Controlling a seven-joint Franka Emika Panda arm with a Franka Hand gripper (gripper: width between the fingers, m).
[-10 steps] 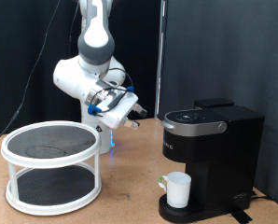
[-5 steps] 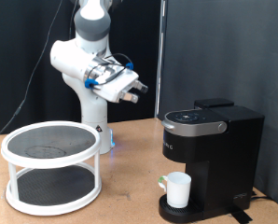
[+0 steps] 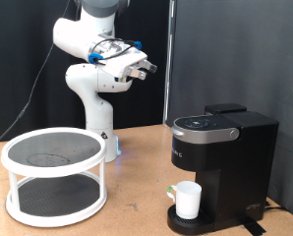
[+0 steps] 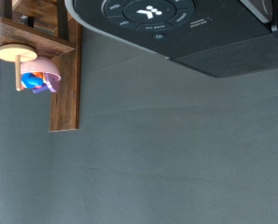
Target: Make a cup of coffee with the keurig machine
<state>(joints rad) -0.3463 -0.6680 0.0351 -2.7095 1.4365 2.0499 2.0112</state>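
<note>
The keurig machine (image 3: 225, 157) stands on the table at the exterior view's right with its lid down. The white cup (image 3: 189, 200) stands upright on its drip base under the spout. My gripper (image 3: 145, 68) is high in the air, up and to the exterior view's left of the machine, and touches nothing. Nothing shows between its fingers. The wrist view shows the machine's black top with its buttons (image 4: 158, 14) from a distance, and no fingers.
A white two-tier round rack (image 3: 53, 172) stands on the table at the exterior view's left. The arm's white base (image 3: 97, 118) rises behind it. A wooden stand with a pink and blue object (image 4: 41, 75) shows in the wrist view.
The arm has raised the gripper well upward, from about the machine's top height to high above the table. The cup and machine have not moved.
</note>
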